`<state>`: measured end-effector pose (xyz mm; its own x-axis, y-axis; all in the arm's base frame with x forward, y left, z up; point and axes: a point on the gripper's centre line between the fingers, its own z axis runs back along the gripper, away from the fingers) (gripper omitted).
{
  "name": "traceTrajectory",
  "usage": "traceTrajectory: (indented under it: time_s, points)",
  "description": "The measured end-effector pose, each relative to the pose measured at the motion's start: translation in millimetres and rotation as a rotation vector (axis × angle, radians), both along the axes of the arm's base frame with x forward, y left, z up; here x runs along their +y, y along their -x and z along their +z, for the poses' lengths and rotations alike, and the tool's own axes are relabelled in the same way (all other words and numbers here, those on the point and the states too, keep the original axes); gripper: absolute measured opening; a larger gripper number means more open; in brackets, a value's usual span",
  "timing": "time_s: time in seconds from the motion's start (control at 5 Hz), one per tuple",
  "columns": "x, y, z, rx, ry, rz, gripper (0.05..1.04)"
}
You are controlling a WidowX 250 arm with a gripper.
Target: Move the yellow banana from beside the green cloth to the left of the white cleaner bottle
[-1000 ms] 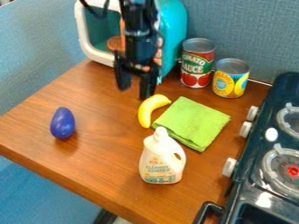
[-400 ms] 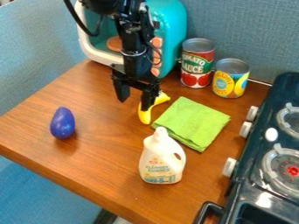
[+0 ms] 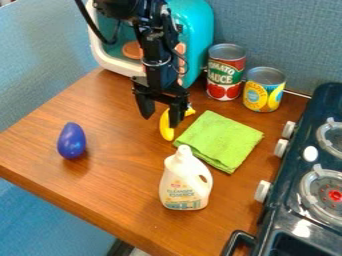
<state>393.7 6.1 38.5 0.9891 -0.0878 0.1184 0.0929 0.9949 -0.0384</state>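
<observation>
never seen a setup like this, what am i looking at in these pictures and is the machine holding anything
The machine is a black robot arm, ending in a two-finger gripper. One fixed camera takes every picture, looking down at a slant. On the wooden table are a banana, green cloth, white bottle, purple egg-shaped thing, two cans and a teal toy oven; a stove is alongside. The gripper is open, holding nothing, near the banana; whether they touch is unclear.

Banana (image 3: 165, 130) left of cloth (image 3: 219, 141)
</observation>
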Motion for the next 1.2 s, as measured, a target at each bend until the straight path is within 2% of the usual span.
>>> traceTrajectory:
  time_s: [0.4,0.6,1.0,1.2]
  points:
    - [-0.7,-1.0,0.5,0.02,0.01,0.041,0.999]
    - [-2.0,-3.2,-13.9,0.058,0.023,0.042,0.999]
    - [1.2,-17.6,-18.5,0.071,0.01,0.095,0.964]
    - [1.3,-15.0,-19.2,0.088,0.009,0.095,0.692]
